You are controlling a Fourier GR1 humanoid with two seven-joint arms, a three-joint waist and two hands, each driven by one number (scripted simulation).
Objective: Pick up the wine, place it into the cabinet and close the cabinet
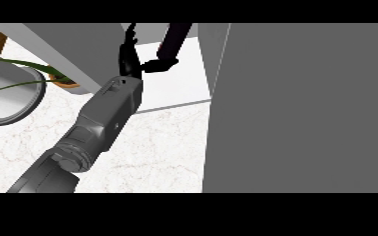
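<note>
The wine (176,41) is a dark, slim bottle standing slightly tilted on the white floor of the open cabinet (181,82), near its back. My left hand (130,55) reaches into the cabinet just left of the bottle. Its fingers point straight up and stand apart from the glass, with white showing between them. Only the thumb (158,65) stretches right and meets the bottle's lower end. The grey forearm (107,115) runs in from the lower left. My right hand does not show.
The cabinet's open grey door (295,110) fills the right side of the view. A grey cabinet side panel (74,50) slants at the left. A potted plant (63,81) and a pale upright cylinder (18,105) sit at the far left on the marble counter (162,150).
</note>
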